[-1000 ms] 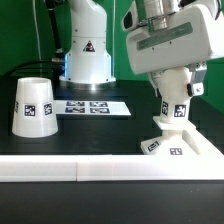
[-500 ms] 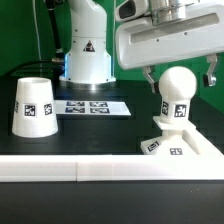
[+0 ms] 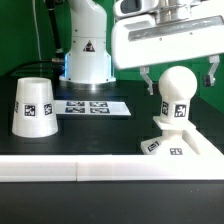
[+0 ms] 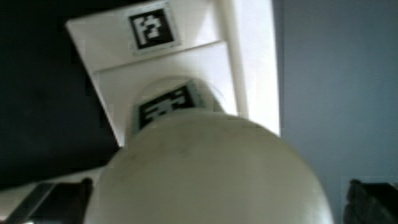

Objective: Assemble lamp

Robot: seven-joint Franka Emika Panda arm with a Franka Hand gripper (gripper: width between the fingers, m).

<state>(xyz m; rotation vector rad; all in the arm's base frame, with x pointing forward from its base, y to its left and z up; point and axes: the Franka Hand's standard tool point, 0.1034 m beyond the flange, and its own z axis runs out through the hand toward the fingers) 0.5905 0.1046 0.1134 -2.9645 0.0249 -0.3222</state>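
Observation:
The white ball-shaped bulb [image 3: 178,88] stands upright by its tagged neck on the low white base [image 3: 178,142] at the exterior view's right. My gripper [image 3: 178,76] is open, a finger on each side of the bulb's ball and apart from it, holding nothing. In the wrist view the bulb [image 4: 205,165] fills the lower middle of the picture, with the base [image 4: 178,50] beyond it, and the dark fingertips [image 4: 54,200] show at both edges. The tapered white shade [image 3: 33,106] stands alone on the black table at the exterior view's left.
The marker board [image 3: 92,106] lies flat between the shade and the base. A long white rail [image 3: 70,170] runs across the table, with black surface in front of it. The robot's white pedestal [image 3: 86,50] stands behind the marker board.
My gripper has opened a little wider and risen slightly. The bulb stays standing on the base.

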